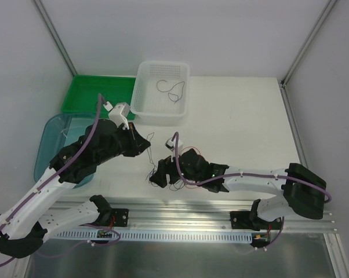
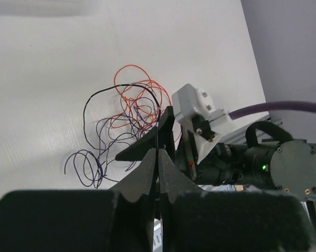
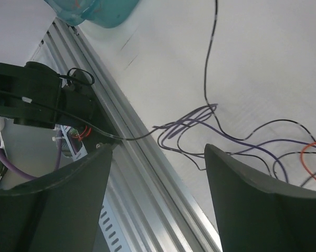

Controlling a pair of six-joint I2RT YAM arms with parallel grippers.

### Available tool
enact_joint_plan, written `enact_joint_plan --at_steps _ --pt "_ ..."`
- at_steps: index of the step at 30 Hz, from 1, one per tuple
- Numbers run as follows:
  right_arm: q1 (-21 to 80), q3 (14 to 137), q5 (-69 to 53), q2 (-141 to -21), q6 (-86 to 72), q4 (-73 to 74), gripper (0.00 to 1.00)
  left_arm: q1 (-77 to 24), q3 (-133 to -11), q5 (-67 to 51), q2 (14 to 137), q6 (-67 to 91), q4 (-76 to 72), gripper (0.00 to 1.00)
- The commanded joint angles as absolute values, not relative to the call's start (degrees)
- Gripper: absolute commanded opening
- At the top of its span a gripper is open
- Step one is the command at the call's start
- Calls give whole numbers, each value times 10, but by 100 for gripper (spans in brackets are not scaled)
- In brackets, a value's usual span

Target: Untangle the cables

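Rail (image 3: 147, 157) nearest us, and just past it the right gripper (image 3: 158, 149) hangs with jaws wide apart, gripping nothing. Purple and black strands lie loose on the white surface (image 3: 263, 63) beneath it. Next out, the cables (image 2: 129, 113): a knot of orange, purple and black loops sitting on the surface between the two arms. Left gripper (image 2: 157, 155) is pressed together on a black strand (image 2: 103, 94) arching out of that knot. Farthest back, the white basket (image 1: 141, 87) holds a couple of thin strands, so a small share looks done, with the bulk left to pull apart. Only the overhead view shows that whole basket. The left wrist view best shows the pinch and the colours. The right wrist view alone confirms the parted jaws.
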State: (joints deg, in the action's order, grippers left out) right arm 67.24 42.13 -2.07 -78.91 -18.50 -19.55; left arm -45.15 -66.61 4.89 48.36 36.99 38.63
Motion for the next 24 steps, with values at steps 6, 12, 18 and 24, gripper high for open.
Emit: enact_joint_plan --at_steps 6,12,18,24 --pt "717 399 79 -836 -235 -343 70 -480 -676 97 475 433 363 0" --pt "719 405 101 -864 -231 -352 68 -494 -668 115 472 455 362 0" --pt "719 406 106 -878 -228 -359 50 -503 -661 128 469 471 360 0" --pt "705 374 139 -832 -224 -326 10 -504 -622 183 421 468 364 0"
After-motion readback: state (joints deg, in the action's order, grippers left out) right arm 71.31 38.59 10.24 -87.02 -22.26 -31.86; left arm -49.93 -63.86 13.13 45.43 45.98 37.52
